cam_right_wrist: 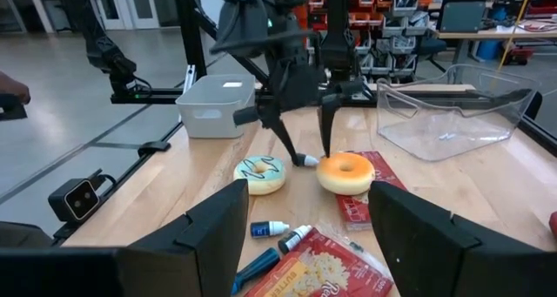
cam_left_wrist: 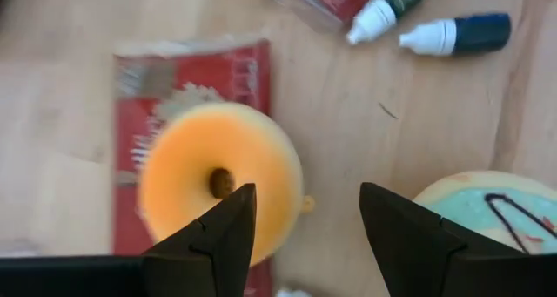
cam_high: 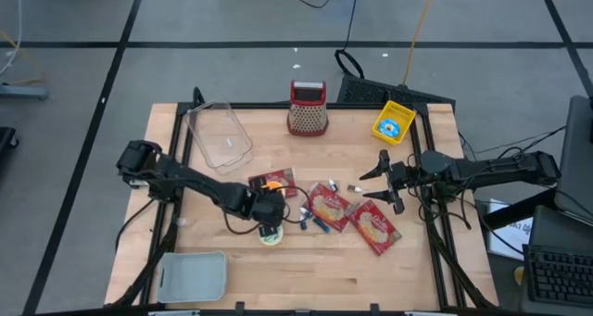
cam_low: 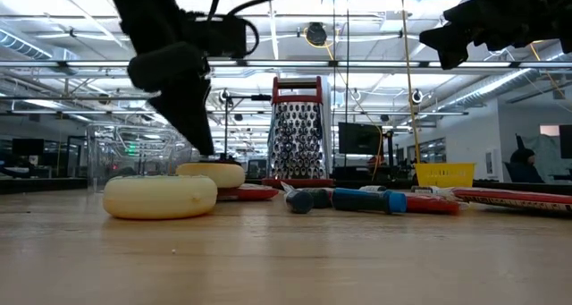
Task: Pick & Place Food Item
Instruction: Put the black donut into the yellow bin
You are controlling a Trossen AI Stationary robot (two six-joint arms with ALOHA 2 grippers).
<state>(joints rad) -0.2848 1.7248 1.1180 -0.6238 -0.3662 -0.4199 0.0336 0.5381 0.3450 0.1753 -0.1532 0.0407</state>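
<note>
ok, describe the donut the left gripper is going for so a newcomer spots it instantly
Start at the wooden table and find the left gripper, open, near its middle. Right under its fingertips sits the plain orange donut, resting partly on a red packet. The neighbouring donut has pale blue icing with dark squiggles; this one is bare and uniformly orange.

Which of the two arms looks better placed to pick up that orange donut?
The left. Its open left gripper hangs right over the orange donut, one finger at its edge. The right gripper, also open, waits off to the side above the packets, well away from it.
</note>
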